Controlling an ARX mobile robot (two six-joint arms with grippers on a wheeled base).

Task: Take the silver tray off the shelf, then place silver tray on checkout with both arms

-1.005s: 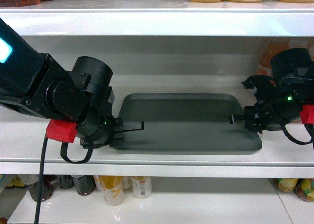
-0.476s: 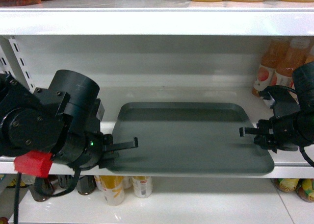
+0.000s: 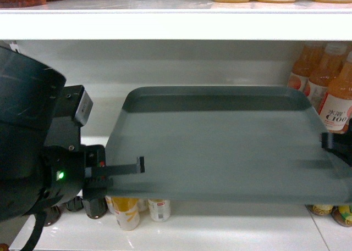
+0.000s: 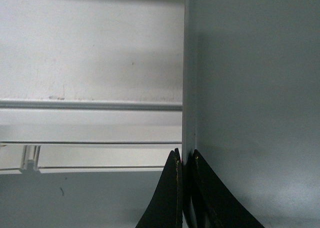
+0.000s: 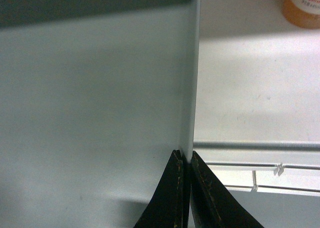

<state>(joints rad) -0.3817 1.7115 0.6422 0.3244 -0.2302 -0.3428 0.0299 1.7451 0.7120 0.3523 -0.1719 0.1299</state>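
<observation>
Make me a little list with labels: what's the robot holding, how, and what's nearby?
held: tray
left pincer: shut on the tray's left rim
right pincer: shut on the tray's right rim
tray position: level, its front edge out past the shelf lip
nearby: orange bottles at right, jars on the shelf below

We see our bulky, rounded matte-black left arm housing [image 3: 25, 146] – one green light, a red spot; thin black tapered gripper fingers [image 4: 165, 198] with scuffed tips.
</observation>
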